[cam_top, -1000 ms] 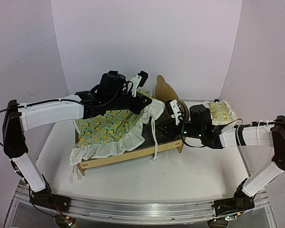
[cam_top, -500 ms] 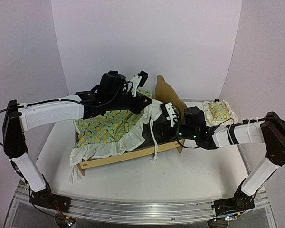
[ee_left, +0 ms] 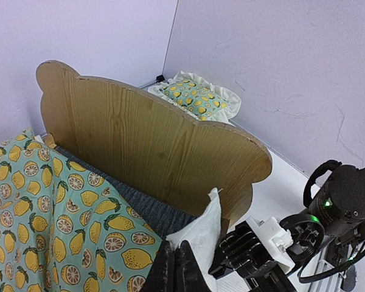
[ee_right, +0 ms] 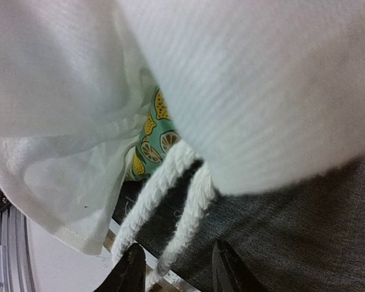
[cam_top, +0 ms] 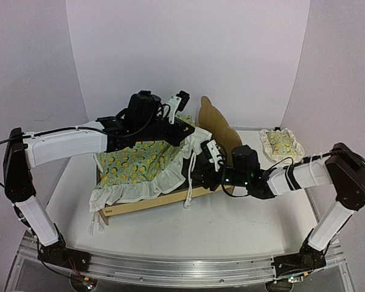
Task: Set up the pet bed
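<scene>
The pet bed [cam_top: 170,198] of light plywood stands mid-table, with its curved headboard [cam_top: 216,125] at the right. It also shows in the left wrist view [ee_left: 146,140]. The lemon-print blanket [cam_top: 140,161] lies over its dark grey mattress pad [ee_left: 140,210]. My left gripper [cam_top: 191,131] is shut on the blanket's white ruffle corner [ee_left: 201,234] and holds it up near the headboard. My right gripper [cam_top: 208,159] is open just below that lifted corner. In the right wrist view its fingertips [ee_right: 131,267] straddle one of two white cords [ee_right: 170,201] hanging over the mattress pad [ee_right: 304,243].
The small matching ruffled pillow [cam_top: 280,143] lies on the table to the right of the bed, behind the headboard in the left wrist view [ee_left: 194,97]. White walls close in at the back and sides. The blanket's ruffle hangs over the bed's left front corner [cam_top: 100,204].
My right gripper has moved left from beside the headboard to under the lifted blanket corner. The hanging cords have swung left. The left arm has not moved.
</scene>
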Tool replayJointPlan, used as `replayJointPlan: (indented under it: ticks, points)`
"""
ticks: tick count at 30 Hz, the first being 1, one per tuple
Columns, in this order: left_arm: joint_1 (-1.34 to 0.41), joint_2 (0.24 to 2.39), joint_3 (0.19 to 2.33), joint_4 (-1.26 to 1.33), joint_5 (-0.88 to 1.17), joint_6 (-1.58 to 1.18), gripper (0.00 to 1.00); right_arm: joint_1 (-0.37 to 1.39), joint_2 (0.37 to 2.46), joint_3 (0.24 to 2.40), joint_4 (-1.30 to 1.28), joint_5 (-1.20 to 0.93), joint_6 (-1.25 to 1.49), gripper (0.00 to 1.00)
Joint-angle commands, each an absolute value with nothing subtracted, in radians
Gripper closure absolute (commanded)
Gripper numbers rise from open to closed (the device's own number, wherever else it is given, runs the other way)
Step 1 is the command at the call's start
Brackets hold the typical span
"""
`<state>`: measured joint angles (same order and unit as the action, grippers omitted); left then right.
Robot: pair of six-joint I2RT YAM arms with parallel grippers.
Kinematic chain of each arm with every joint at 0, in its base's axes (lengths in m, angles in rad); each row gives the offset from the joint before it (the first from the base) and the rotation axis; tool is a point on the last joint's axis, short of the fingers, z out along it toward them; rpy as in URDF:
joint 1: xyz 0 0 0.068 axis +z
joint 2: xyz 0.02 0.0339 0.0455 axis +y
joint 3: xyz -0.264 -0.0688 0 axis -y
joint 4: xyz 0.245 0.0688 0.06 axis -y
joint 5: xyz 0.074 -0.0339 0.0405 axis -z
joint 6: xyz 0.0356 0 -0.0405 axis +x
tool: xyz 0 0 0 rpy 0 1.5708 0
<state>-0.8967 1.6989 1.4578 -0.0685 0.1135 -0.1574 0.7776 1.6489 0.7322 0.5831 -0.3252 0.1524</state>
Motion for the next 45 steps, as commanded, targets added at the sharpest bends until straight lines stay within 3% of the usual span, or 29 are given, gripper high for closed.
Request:
replayJointPlan:
  ticks: [1, 10, 13, 15, 17, 18, 22, 30, 35, 45]
  points:
    - [-0.891, 1.637, 1.469, -0.004, 0.124, -0.164, 1.00, 0.779, 1.658, 0.721, 0.672, -0.306, 0.170, 0.63]
    - [-0.891, 1.622, 1.457, -0.005, 0.111, -0.169, 1.00, 0.797, 1.743, 0.725, 0.762, -0.319, 0.208, 0.68]
    - [-0.890, 1.621, 1.451, -0.005, 0.102, -0.170, 1.00, 0.810, 1.681, 0.750, 0.628, -0.257, 0.214, 0.89]
    - [-0.890, 1.623, 1.441, -0.005, 0.091, -0.172, 1.00, 0.830, 1.563, 0.783, 0.400, -0.064, 0.189, 1.00]
    - [-0.887, 1.630, 1.428, 0.016, 0.097, -0.184, 1.00, 0.873, 1.483, 0.870, 0.169, 0.264, 0.151, 1.00]
    - [-0.885, 1.635, 1.423, 0.025, 0.107, -0.194, 1.00, 0.884, 1.480, 0.890, 0.119, 0.333, 0.135, 1.00]
    - [-0.884, 1.651, 1.393, 0.061, 0.153, -0.232, 1.00, 0.922, 1.505, 0.965, 0.014, 0.411, 0.024, 1.00]
    - [-0.884, 1.668, 1.372, 0.077, 0.195, -0.255, 1.00, 0.929, 1.389, 0.974, 0.027, 0.311, -0.060, 1.00]
    - [-0.882, 1.654, 1.362, 0.092, 0.204, -0.260, 1.00, 0.930, 1.336, 0.973, 0.052, 0.433, -0.059, 1.00]
    - [-0.882, 1.635, 1.360, 0.098, 0.222, -0.263, 1.00, 0.923, 1.475, 0.994, 0.204, 0.329, -0.085, 1.00]
